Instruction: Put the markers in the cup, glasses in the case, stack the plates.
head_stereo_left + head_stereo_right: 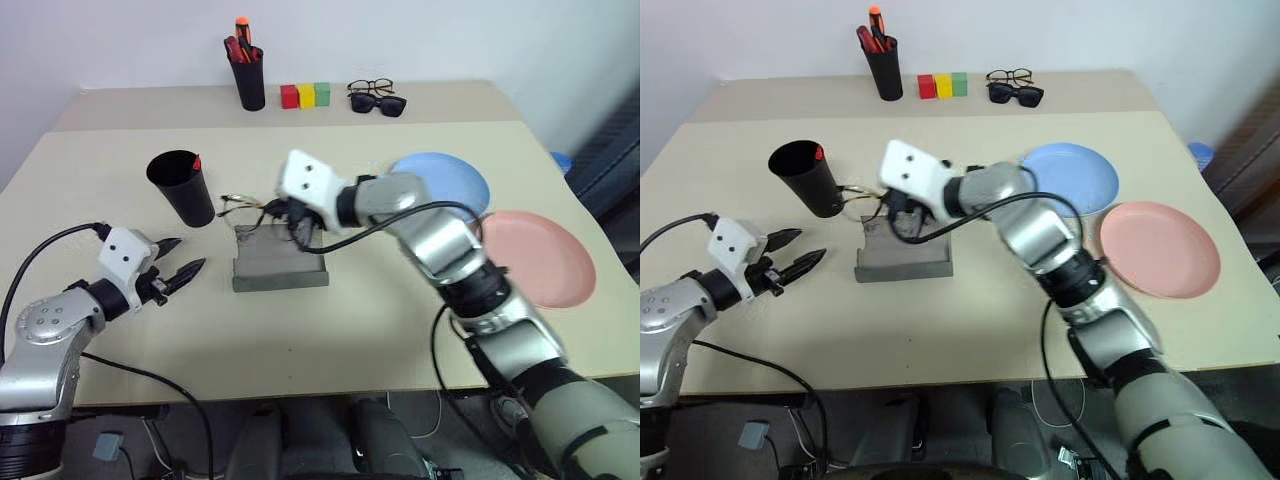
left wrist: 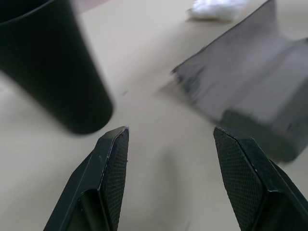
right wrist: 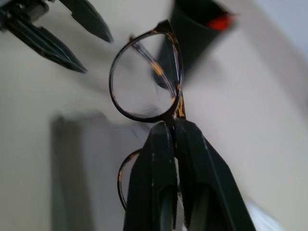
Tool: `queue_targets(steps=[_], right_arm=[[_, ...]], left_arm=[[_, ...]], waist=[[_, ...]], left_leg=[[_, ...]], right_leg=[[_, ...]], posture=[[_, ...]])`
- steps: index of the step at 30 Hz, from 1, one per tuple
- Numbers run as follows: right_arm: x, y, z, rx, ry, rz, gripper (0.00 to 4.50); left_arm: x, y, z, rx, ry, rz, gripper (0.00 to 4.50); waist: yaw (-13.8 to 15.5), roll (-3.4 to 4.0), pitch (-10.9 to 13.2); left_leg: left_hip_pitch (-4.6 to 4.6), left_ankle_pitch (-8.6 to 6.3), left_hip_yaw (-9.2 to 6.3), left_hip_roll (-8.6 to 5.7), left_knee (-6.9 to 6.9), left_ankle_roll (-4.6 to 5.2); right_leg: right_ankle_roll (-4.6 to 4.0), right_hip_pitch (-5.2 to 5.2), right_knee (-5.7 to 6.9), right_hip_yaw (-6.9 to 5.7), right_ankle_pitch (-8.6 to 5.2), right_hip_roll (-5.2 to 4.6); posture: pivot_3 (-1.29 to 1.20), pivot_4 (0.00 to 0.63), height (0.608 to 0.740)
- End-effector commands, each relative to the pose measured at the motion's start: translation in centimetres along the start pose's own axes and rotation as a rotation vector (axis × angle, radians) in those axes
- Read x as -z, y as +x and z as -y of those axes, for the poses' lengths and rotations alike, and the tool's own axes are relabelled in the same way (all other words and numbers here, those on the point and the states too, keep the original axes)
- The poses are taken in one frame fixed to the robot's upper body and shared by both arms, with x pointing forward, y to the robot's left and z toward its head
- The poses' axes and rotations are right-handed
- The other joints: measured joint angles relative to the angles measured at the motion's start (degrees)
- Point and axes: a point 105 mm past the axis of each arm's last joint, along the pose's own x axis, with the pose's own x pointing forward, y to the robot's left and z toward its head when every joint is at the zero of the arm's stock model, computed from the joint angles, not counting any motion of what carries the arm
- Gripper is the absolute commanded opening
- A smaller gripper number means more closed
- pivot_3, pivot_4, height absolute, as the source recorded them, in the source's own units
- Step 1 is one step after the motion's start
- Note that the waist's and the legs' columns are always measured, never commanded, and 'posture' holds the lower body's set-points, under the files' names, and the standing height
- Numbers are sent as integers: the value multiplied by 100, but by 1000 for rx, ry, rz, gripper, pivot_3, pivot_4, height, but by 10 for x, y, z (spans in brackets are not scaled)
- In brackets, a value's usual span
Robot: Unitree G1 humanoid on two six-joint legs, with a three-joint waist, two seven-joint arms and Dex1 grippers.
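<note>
My right gripper (image 1: 296, 226) is shut on the glasses (image 3: 144, 77), pinching the bridge between the round clear lenses in their thin dark rim. It holds them just above the back of the grey case (image 1: 280, 265), which lies mid-table with its lid up. The glasses' arms (image 1: 240, 205) reach toward the black cup (image 1: 182, 185), which stands upright to the left of the case. A marker's red tip (image 1: 196, 162) shows at the cup's rim. My left gripper (image 1: 188, 255) hovers open and empty, left of the case and in front of the cup. The light blue plate (image 1: 450, 178) and pink plate (image 1: 540, 255) lie side by side on the right.
Along the back of the table stand a narrow black pen pot (image 1: 247, 75) with red and orange pens, three coloured blocks (image 1: 305, 95), and another pair of spectacles with dark sunglasses (image 1: 377, 98). Bare tabletop lies in front of the case.
</note>
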Motion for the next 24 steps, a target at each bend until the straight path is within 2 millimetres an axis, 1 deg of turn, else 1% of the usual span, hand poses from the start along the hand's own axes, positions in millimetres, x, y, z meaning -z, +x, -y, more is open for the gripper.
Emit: queue_targets(steps=[1, 4, 9, 13, 18, 21, 24], right_arm=[[10, 3, 0, 2, -66, -38, 73], [24, -4, -7, -26, -61, -73, 73], [30, -15, -15, -72, -47, -93, 73], [35, -16, -24, -110, -47, -112, 73], [40, -14, -21, -89, -16, -131, 73], [40, -13, -16, -64, -2, -134, 955], [38, -15, -7, -14, 5, -123, 2403]], left_arm=[[-14, -9, -1, -3, 13, 80, 2834], [-18, -14, 4, 11, 2, 111, 2834], [-16, -16, 4, -1, 4, 98, 2834], [-16, -13, 4, 1, 3, 99, 2834], [-19, -7, 2, 13, 4, 106, 2834], [-22, -3, 3, 21, 5, 118, 2834], [-26, 3, 6, 31, 0, 134, 2834]], waist=[[49, -1, -1], [126, -4, -2], [101, -2, -1], [22, -2, -1], [-13, -2, -1], [-16, -2, -1], [-16, -2, -1]], left_leg=[[-3, 0, -3, -7, 2, 0], [-3, -1, 0, -13, 5, 2], [-2, -1, -1, -7, 1, 2], [0, -1, -1, -4, -2, 1], [0, -1, -1, -5, -2, 1], [0, -1, -1, -5, -2, 1], [0, -1, -1, -5, -2, 1]], right_leg=[[0, 2, -1, -4, 0, -8], [1, 4, -6, -5, 1, -18], [1, -1, -4, -5, 1, -2], [-1, -2, -1, -5, 1, 8], [-1, -1, -1, -5, 1, 8], [-1, -2, -1, -5, 1, 8], [-1, -2, -1, -5, 1, 7]], posture=[[0, 150, 740], [0, 150, 740], [0, 150, 740], [0, 150, 740], [0, 150, 740], [0, 150, 740], [0, 150, 740]])
